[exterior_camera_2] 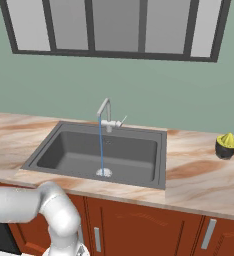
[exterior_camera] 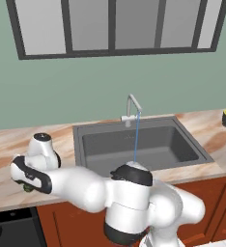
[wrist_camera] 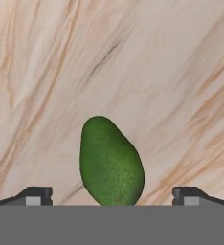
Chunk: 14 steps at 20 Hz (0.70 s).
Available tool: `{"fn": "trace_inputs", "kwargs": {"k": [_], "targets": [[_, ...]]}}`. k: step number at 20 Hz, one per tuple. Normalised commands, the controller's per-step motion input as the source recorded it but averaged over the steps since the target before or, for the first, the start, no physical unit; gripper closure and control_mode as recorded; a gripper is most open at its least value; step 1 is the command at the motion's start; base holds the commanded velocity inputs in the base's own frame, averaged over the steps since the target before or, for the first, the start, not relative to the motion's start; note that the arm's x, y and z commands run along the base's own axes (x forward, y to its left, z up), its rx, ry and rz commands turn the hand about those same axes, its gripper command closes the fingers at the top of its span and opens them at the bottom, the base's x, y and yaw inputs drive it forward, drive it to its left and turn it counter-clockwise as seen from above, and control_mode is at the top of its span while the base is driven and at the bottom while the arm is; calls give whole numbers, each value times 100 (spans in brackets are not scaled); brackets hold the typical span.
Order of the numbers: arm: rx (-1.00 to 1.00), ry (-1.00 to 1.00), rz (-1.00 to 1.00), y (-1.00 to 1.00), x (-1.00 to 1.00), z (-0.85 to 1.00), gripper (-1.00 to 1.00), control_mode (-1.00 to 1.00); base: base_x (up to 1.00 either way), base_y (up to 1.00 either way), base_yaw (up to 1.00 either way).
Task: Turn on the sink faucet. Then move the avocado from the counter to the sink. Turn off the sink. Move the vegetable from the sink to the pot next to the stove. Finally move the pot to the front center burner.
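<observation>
Tool (wrist_camera: 112,197) open, its 2 fingertips (wrist_camera: 35,195) straddling the avocado (wrist_camera: 111,162) on the counter (wrist_camera: 171,72); no readable writing.

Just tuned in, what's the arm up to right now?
Water is running from the sink faucet into the sink. The arm has reached left over the counter, and its hand is open above the avocado, which lies on the stone between the fingertips, not gripped yet.
</observation>
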Motion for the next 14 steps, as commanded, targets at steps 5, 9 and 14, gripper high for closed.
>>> {"fn": "trace_inputs", "kwargs": {"k": [5,9,14], "targets": [[-4,10,0,0,0,-35,-100,-100,0,0,0],[-4,7,0,1,-1,-41,-100,-100,0,0,0],[-3,1,0,11,11,-19,100,-100,0,0,0]]}}
